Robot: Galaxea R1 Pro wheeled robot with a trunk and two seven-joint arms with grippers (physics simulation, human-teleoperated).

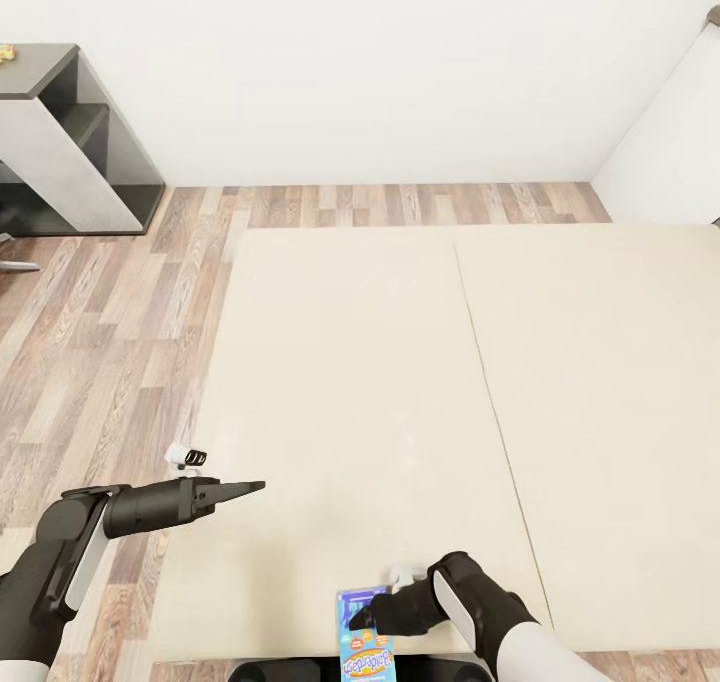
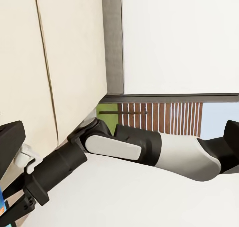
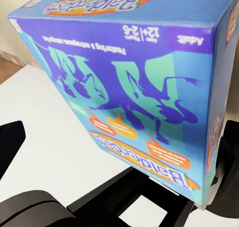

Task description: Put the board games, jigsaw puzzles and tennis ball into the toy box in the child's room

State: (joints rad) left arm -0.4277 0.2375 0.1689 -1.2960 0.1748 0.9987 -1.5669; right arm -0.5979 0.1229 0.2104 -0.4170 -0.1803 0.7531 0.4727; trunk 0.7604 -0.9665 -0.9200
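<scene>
I am looking down over a wide bed (image 1: 400, 362) with a plain beige mattress, a thin seam running down it right of centre. Wood-plank floor (image 1: 110, 322) lies to my left and beyond the far edge of the bed, ending at a white wall (image 1: 380, 72). At the upper left stands the dark-grey end of the desk (image 1: 70, 132), and a tiny scrap of yellow shows on its top at the very edge of my view, too small to identify. My right gripper (image 1: 362, 619) is low over the near edge of the bed, with its jaws closed on a blue board game (image 1: 365, 637) that has cartoon figures and orange labels. In the right wrist view the board game (image 3: 134, 87) sits close and tilted, its purple and teal figures facing the camera, with dark gripper parts below it. My left gripper (image 1: 245, 486) reaches out from my left side over the near left part of the mattress, well apart from the game, and its jaws are wide open, holding nothing. In the left wrist view my right arm (image 2: 139, 149) stretches across over the mattress, and a sliver of the blue game (image 2: 2, 206) shows at the frame's edge.
</scene>
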